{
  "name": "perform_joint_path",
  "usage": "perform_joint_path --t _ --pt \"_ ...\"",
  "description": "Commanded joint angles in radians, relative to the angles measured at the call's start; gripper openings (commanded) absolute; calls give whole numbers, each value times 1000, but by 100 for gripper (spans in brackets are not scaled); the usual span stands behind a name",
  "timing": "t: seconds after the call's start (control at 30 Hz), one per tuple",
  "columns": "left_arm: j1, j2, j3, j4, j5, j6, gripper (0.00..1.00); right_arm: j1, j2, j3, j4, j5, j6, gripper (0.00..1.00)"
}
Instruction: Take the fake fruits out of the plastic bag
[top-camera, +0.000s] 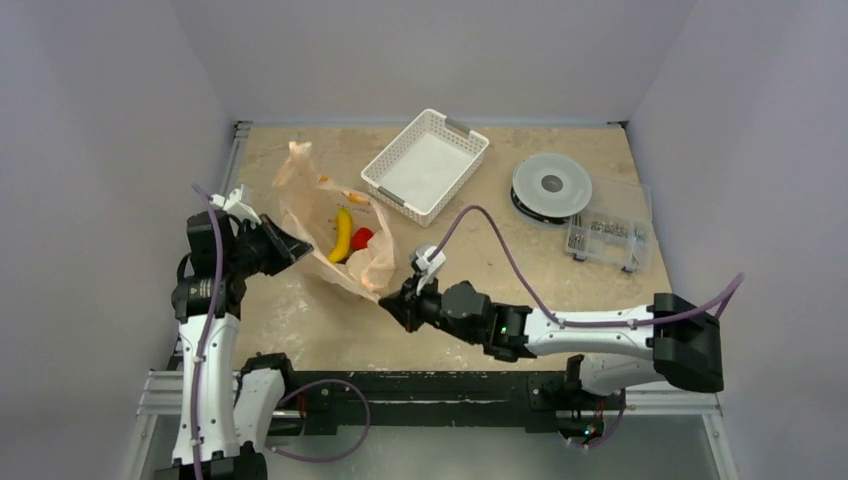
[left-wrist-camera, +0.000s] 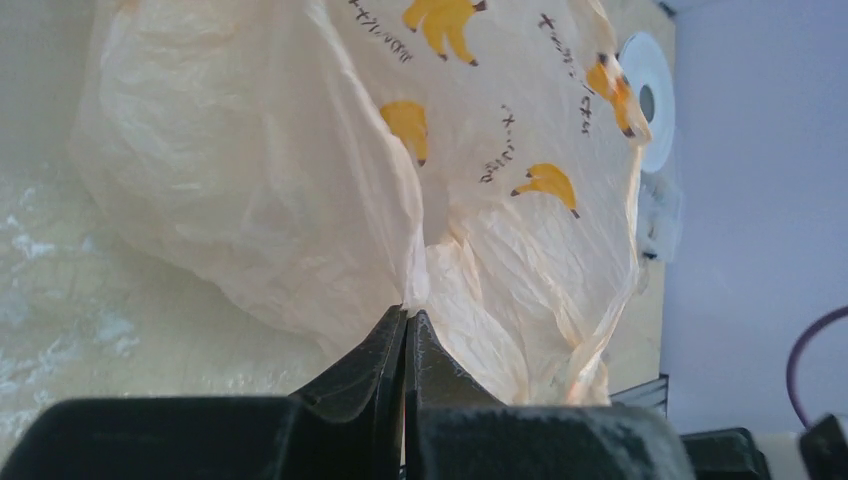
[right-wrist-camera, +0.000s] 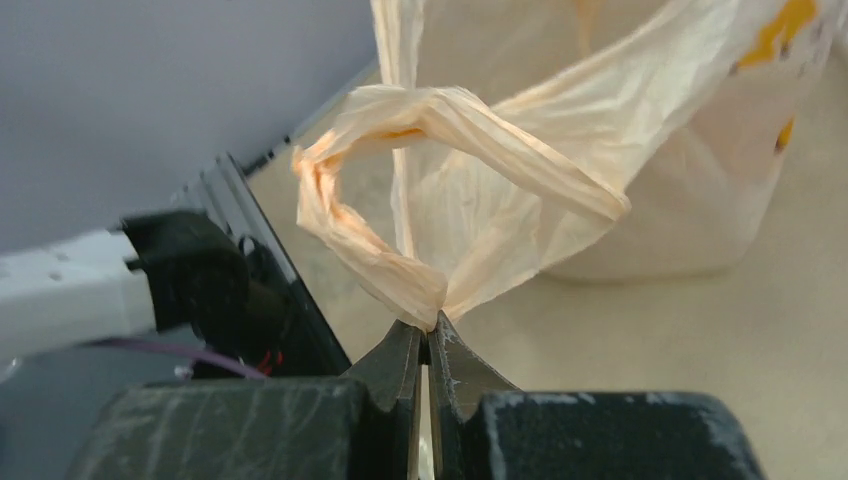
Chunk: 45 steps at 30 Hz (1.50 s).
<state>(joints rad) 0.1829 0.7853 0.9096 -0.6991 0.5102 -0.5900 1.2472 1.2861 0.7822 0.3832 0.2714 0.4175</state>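
Observation:
The pale-orange plastic bag (top-camera: 310, 210) lies on the table left of centre, its mouth held wide between my two grippers. Inside it show a yellow banana (top-camera: 342, 235) and a red fruit (top-camera: 362, 238); the dark brown-maroon piece is hidden. My left gripper (top-camera: 298, 248) is shut on the bag's left edge, and in the left wrist view the left gripper (left-wrist-camera: 406, 312) pinches the film of the bag (left-wrist-camera: 300, 160). My right gripper (top-camera: 388, 300) is shut on a handle loop; in the right wrist view the right gripper (right-wrist-camera: 427, 328) holds the twisted loop of the bag (right-wrist-camera: 470, 140).
A white perforated basket (top-camera: 427, 165) stands just behind and right of the bag. A grey spool (top-camera: 551, 185) and a clear parts box (top-camera: 607, 238) sit at the back right. The metal rail (top-camera: 420, 390) runs along the near edge.

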Motion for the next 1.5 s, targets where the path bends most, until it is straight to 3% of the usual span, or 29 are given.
perform_joint_path --t 0.0,0.3,0.4,0.47,0.57,0.73,0.8,0.93,1.03,1.17,1.3,1.47 --pt "22 -46 -61 -10 -93 149 0 60 49 -196 134 109 219 0" --pt "23 -77 -141 -40 -160 166 0 61 199 -112 -20 71 311 0" --pt "22 -67 -150 -39 -165 183 0 62 207 -48 -159 94 250 1" --pt "21 -68 -154 -28 -146 192 0 61 177 -6 -242 64 186 12" --pt "20 -84 -171 -9 -144 195 0 58 89 56 -390 64 83 44" --pt "7 -122 -178 -5 -146 197 0 57 -65 142 -508 28 -63 85" --pt "-7 -133 -180 -2 -153 199 0 53 -54 224 -556 -2 -99 90" --pt "-38 -135 -178 -6 -172 203 0 33 27 364 -578 -15 -106 90" --pt "-40 -135 -175 -8 -188 203 0 -20 116 415 -492 -63 -88 71" --pt "-41 -143 -173 -9 -195 203 0 -75 250 432 -291 -112 -68 57" --pt "-41 -156 -173 -7 -198 206 0 -88 415 556 -250 -91 -79 39" --pt "-40 -198 -179 5 -191 206 0 -89 563 665 -200 -30 -75 37"
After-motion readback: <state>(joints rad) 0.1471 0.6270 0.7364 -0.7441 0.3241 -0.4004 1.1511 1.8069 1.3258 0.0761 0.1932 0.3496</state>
